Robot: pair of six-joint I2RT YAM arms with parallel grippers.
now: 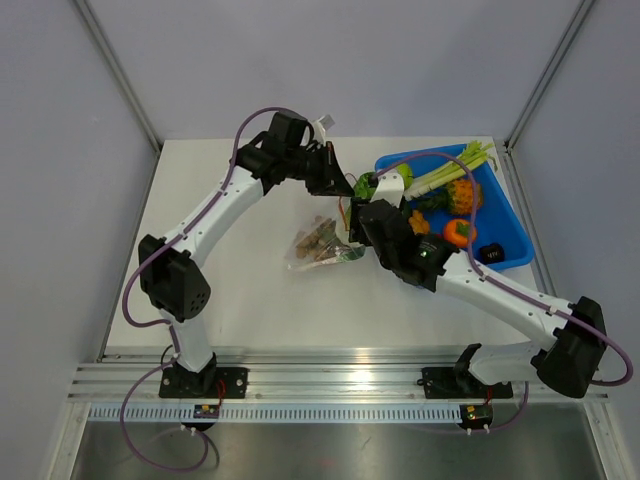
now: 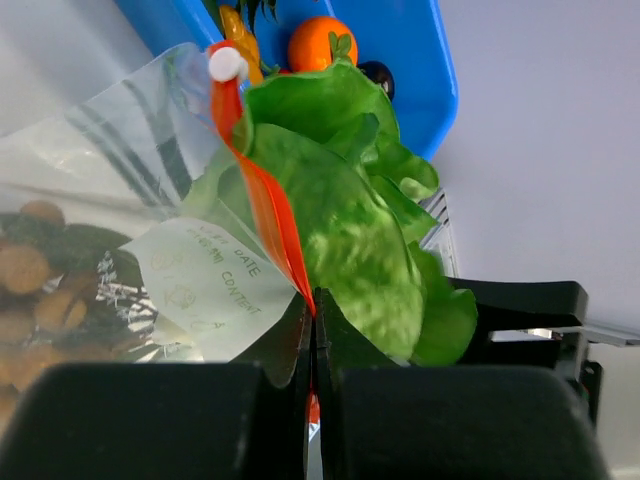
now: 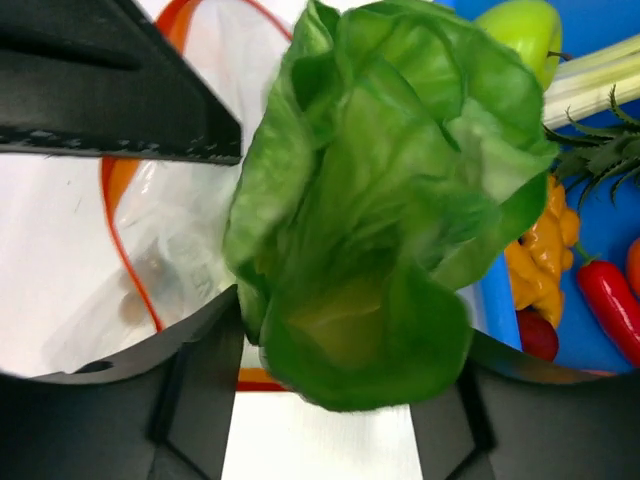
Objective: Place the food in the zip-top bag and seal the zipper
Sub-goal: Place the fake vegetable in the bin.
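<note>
Pinching the zipper [image 2: 268,215], the left gripper [image 2: 312,300] holds the zip-top bag [image 2: 120,170]; the right gripper [image 3: 340,370] releases the cabbage [image 3: 390,190] (leafy, green) at 1 o'clock from the bag.

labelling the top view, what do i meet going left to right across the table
left arm's elbow → bag → orange → bin's right rim. The lettuce overlaps the bag's mouth, so it is left out.
</note>
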